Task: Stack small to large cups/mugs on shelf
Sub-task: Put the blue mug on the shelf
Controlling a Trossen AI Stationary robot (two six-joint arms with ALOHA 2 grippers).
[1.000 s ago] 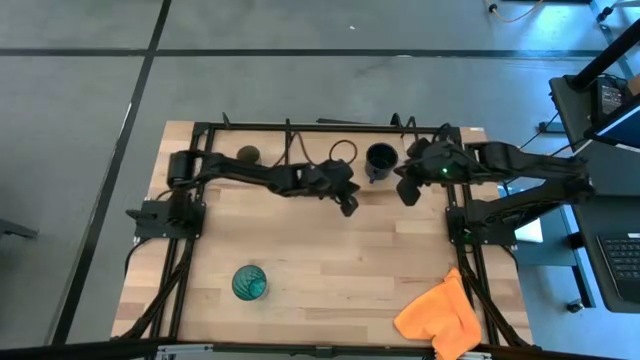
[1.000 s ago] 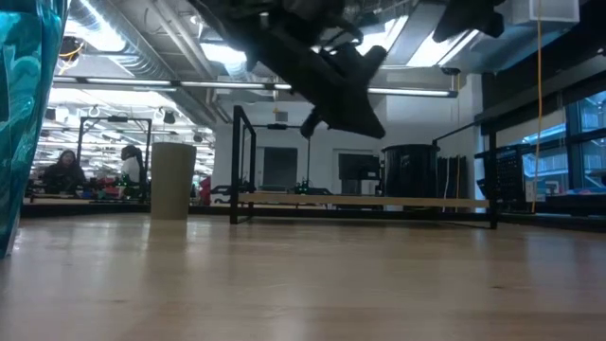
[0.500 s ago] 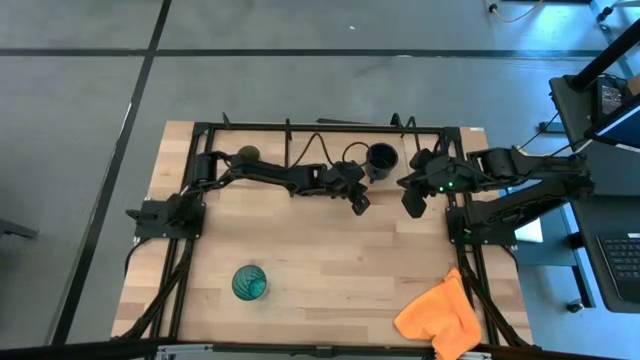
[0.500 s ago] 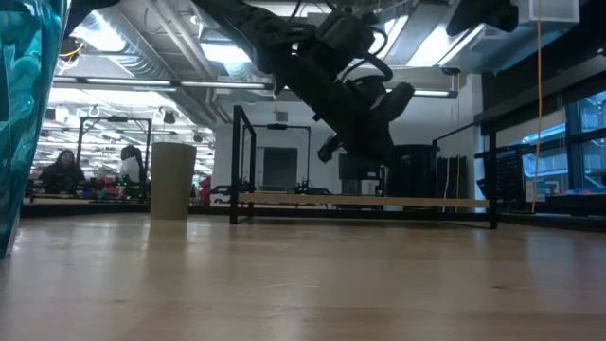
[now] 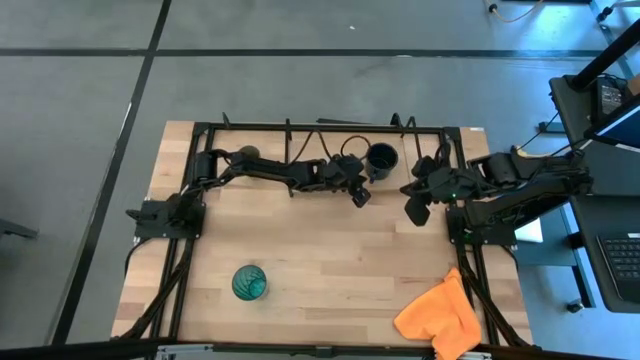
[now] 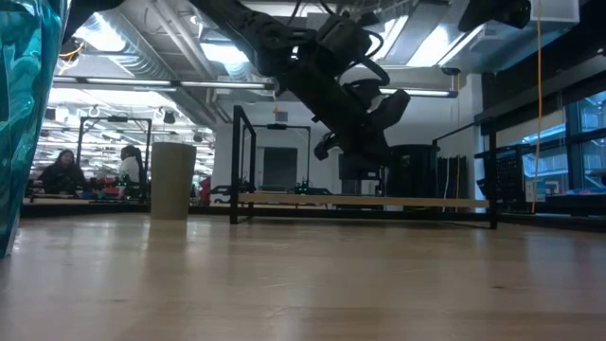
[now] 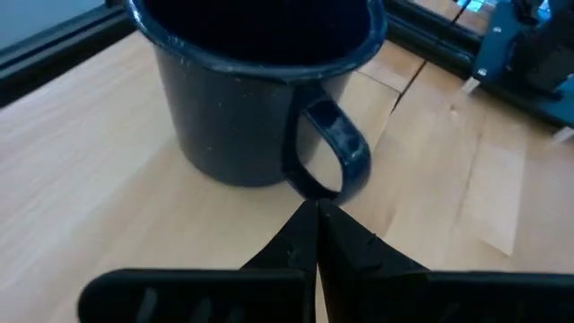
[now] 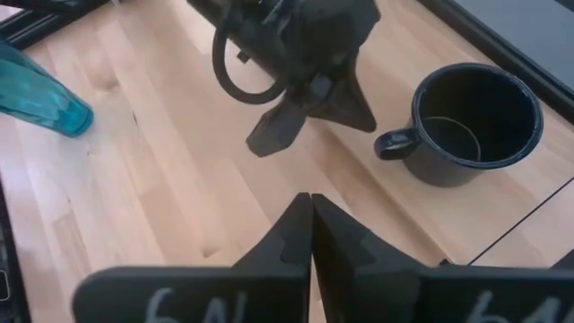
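Change: left pincer (image 7: 316, 235) has swung over to the navy mug (image 7: 260, 90), tips pressed together, holding nothing, just short of its handle; right pincer (image 8: 310, 235) has backed off, also closed and empty.
Mug: on the shelf (image 5: 300, 160).
Olive cup (image 5: 247, 154): on the bench, left of the shelf.
Teal tumbler (image 5: 248, 283): well apart on the bench (image 5: 330, 270).
Meaning: probably lining up a handle grasp; stacking not begun.

the teal tumbler (image 6: 21, 114) is cut off by the low view's left and top edges — only one side shows. the navy mug (image 7: 256, 85) loses its rim at the left wrist view's top edge. the olive cup (image 5: 247, 154) is small in the high view — partly hidden by the left arm.
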